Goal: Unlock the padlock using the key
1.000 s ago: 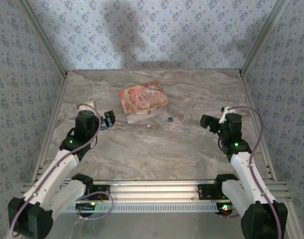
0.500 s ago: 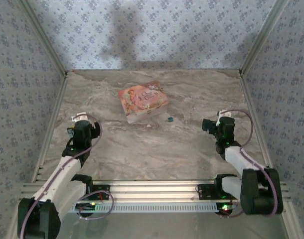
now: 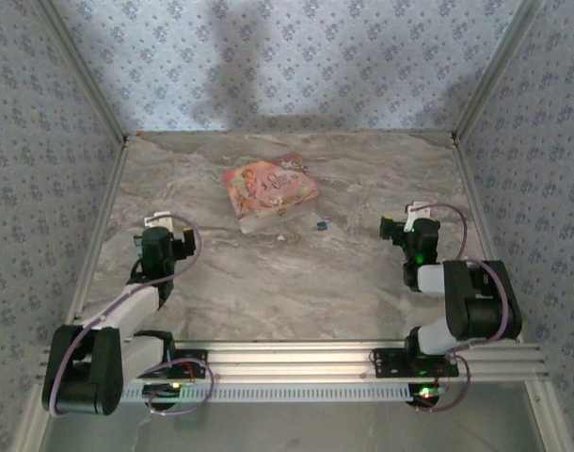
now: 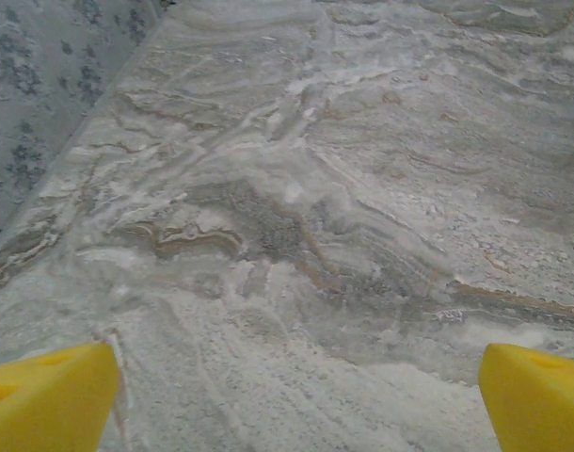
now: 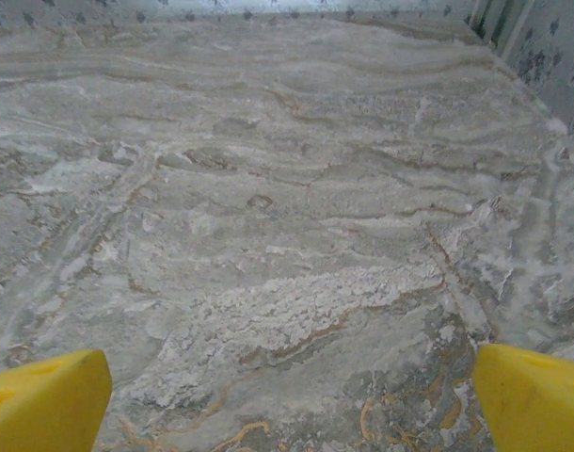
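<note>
Padlock (image 3: pixel 321 225), tiny and blue, is too small for us to read its long axis. Our left gripper (image 3: pixel 182 247) hangs with jaws wide, holding nothing. On the worktop (image 3: pixel 268 282) lies a pink picture box (image 3: pixel 270 191), the lock just right of its near corner. Our right gripper (image 3: pixel 390 229) likewise gapes empty.

Matt marbled tabletop (image 3: pixel 296 282), ribbed metal rail (image 3: pixel 296 356)

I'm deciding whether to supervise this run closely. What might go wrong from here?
The padlock is tiny and lies close to the pink box; the wide-open right end effector may nudge it away or bump the box. The key is too small to make out, so grabbing the white speck instead is possible.
</note>
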Controlling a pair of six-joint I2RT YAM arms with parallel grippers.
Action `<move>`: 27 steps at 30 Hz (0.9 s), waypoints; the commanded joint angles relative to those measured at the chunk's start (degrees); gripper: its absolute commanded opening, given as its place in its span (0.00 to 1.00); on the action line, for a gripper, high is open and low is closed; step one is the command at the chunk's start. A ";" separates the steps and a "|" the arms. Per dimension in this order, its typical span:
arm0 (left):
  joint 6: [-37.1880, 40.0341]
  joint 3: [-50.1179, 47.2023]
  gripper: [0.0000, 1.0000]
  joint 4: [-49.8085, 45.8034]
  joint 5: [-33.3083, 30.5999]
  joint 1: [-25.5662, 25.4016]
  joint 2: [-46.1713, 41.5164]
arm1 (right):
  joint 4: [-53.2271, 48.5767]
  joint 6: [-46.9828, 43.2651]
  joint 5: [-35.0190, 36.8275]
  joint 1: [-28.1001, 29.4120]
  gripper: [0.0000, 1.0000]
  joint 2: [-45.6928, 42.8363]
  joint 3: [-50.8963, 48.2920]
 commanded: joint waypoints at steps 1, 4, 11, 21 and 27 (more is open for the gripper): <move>1.52 0.96 0.98 4.97 3.26 0.38 1.74 | 1.05 0.00 -0.81 -0.83 1.00 1.01 1.63; 2.40 1.53 0.98 7.24 3.65 0.37 3.83 | -1.12 0.53 -0.73 -1.19 1.00 1.34 3.05; 5.14 3.34 0.98 15.58 8.31 1.13 11.17 | -0.65 0.49 -0.53 -1.16 1.00 1.44 2.85; 5.50 0.22 0.98 34.77 13.31 3.72 22.94 | -0.62 0.33 -0.31 -0.95 1.00 1.49 2.84; 5.56 -0.21 0.98 36.54 14.65 4.13 24.20 | -0.74 0.24 -0.11 -0.82 1.00 1.53 2.98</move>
